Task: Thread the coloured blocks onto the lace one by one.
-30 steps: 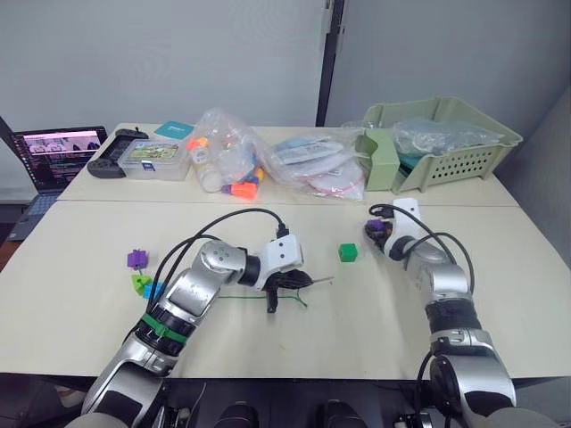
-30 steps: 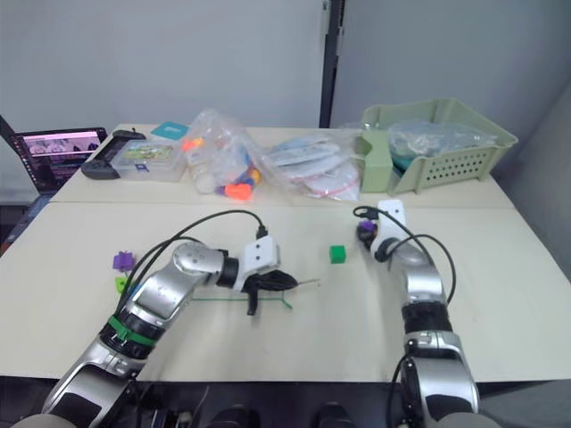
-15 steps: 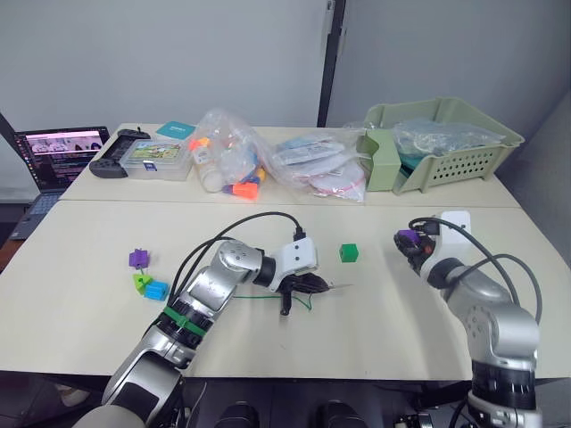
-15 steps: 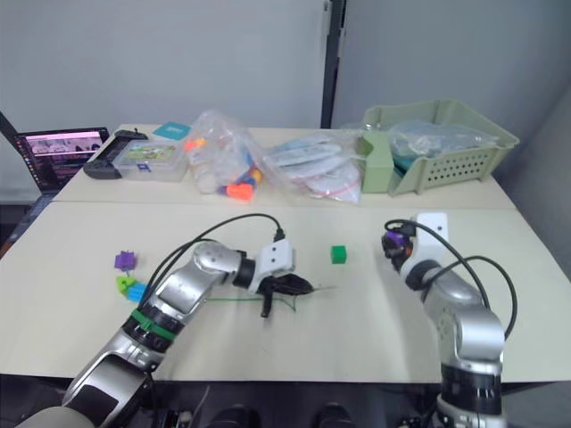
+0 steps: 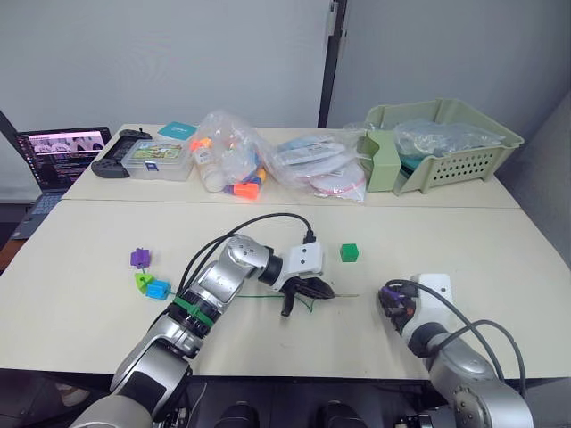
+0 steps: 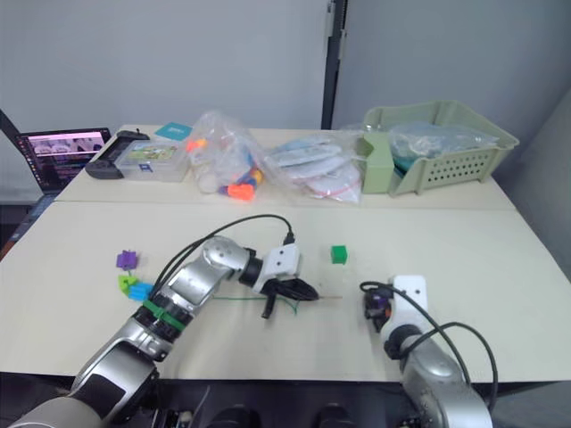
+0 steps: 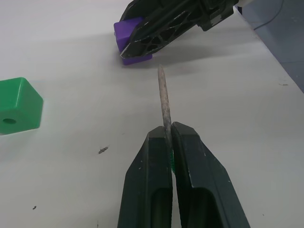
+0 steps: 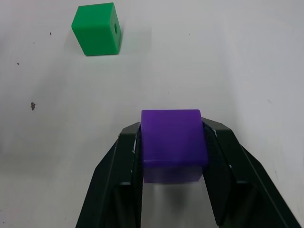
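Observation:
My left gripper (image 5: 319,290) is shut on the lace (image 5: 259,297), a thin green cord lying on the table. The lace's stiff tip (image 7: 163,99) sticks out toward my right gripper (image 5: 390,303). That gripper is shut on a purple block (image 8: 173,142), held just above the table a short way off the tip. A dark green block (image 5: 349,253) sits beyond them on the table. At the left, another purple block (image 5: 139,259), a lime green block (image 5: 141,282) and a blue block (image 5: 157,290) lie close together.
Along the back stand a laptop (image 5: 58,156), a clear lidded box (image 5: 161,159), plastic bags of toys (image 5: 232,160) and a pale green basket (image 5: 442,143). A black cable (image 5: 259,223) arches over my left wrist.
My right arm has swung from the far right of the dark green block down toward the table's front, carrying the purple block. My left gripper slid right with the lace tip.

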